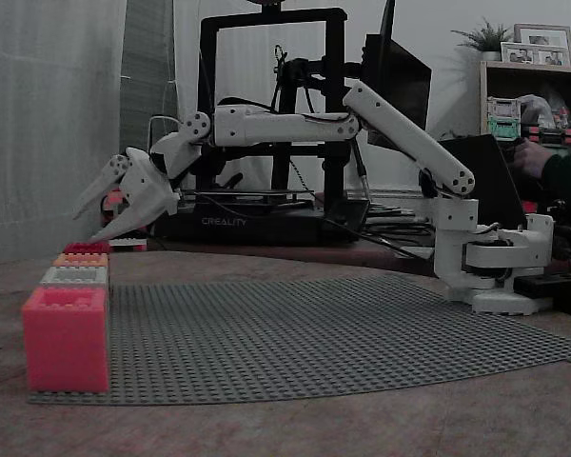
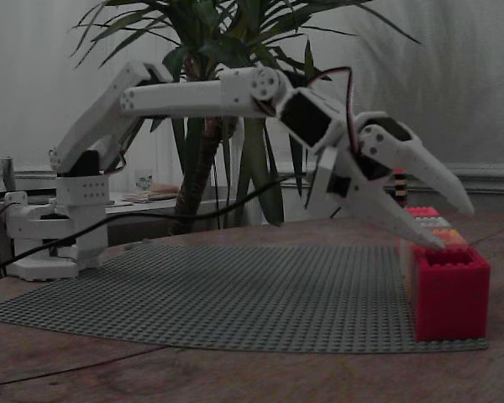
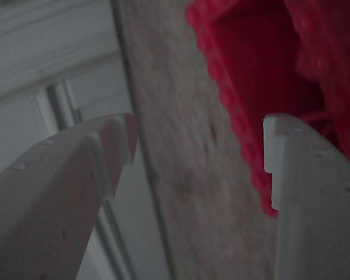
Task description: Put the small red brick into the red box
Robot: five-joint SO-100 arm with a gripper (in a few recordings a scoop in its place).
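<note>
My end effector (image 1: 93, 211) is extended to the far end of my reach, above the row of boxes at the edge of the grey studded baseplate (image 1: 305, 328) on the bench (image 1: 295, 428). Its 2 fingers are spread apart, with nothing between them in the wrist view, where 1 finger (image 3: 76, 192) sits at the left and the other at the right. In a fixed view my end effector (image 2: 454, 225) points downward at a slant, and the lower fingertip is just above, or touching, the rim of the box row; I cannot tell which. In the wrist view the red box (image 3: 251, 87) lies directly below, its studded rim and open interior visible beside the right finger. In a fixed view the red box (image 1: 86, 248) is the rearmost unit of the row, behind a pale orange box (image 1: 80, 259), a grey box (image 1: 74, 276) and the big pink-red box (image 1: 66, 338) at the front. I cannot locate the small red brick in any view; the interior of the red box is dark and partly hidden by my finger. A 3D printer (image 1: 266, 124) stands behind my arm, and a potted plant (image 2: 227, 50) appears behind it in a fixed view.
</note>
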